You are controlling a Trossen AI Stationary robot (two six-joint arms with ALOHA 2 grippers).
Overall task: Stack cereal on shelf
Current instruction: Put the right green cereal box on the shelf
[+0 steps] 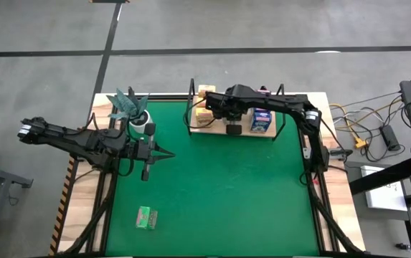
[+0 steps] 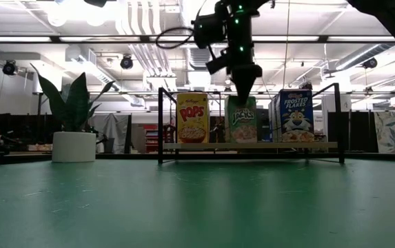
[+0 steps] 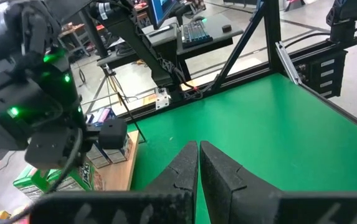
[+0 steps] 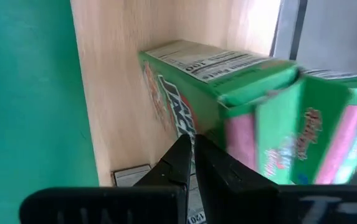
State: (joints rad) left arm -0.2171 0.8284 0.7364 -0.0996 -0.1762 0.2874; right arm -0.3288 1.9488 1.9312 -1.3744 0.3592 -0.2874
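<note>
The shelf [image 2: 252,145] stands at the mat's far edge, with a yellow cereal box [image 2: 192,118], a green one [image 2: 241,122] and a blue one [image 2: 296,116] upright on its board. My right gripper [image 2: 244,91] is shut and points steeply down at the top of the green box [image 4: 184,93], with a second green box [image 4: 303,137] behind it. One more green cereal box [image 1: 146,218] lies flat on the mat near the front left. My left gripper [image 1: 168,153] hovers shut over the mat's left part, holding nothing. My right gripper comes from above with shut fingertips [image 4: 181,155] at the upper front edge [image 2: 242,98] of the standing green box. Whether the tips touch the box or stop just short, I cannot tell. The box stands upright on the shelf board.
A white pot with a teal plant [image 1: 139,118] stands at the mat's far left corner, close to my left arm. The shelf's black wire posts [image 2: 160,124] rise at its ends. The green mat [image 1: 227,193] lies bare between shelf and front edge but for the one green box.
</note>
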